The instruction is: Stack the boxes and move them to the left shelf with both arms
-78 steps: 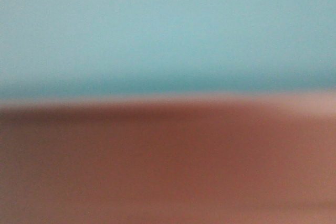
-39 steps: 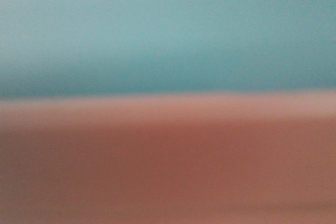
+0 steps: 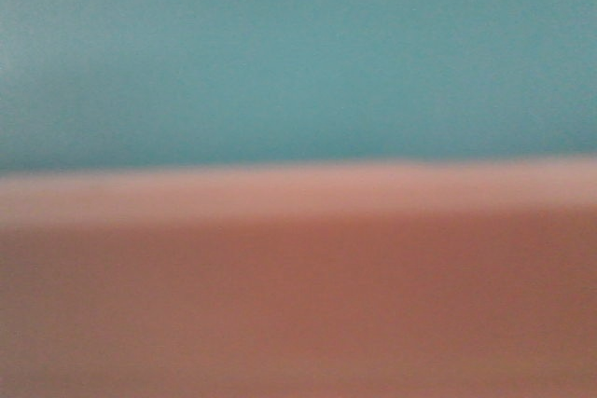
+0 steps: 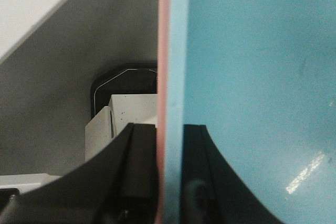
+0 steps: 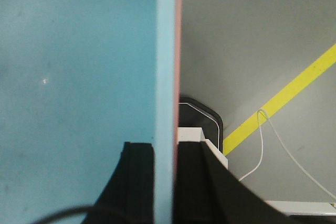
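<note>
Firmly, left claw (image 4: pixel 169 148) and right claw (image 5: pixel 165 156) each clamp the stacked blue tub (image 4: pixel 252 77) and pink tub (image 4: pixel 164 51) walls.

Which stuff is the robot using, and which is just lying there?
For the job: blue box, pink box, left gripper, right gripper, both pinching the two box walls.
Lying about: yellow floor tape, white cable.
</note>
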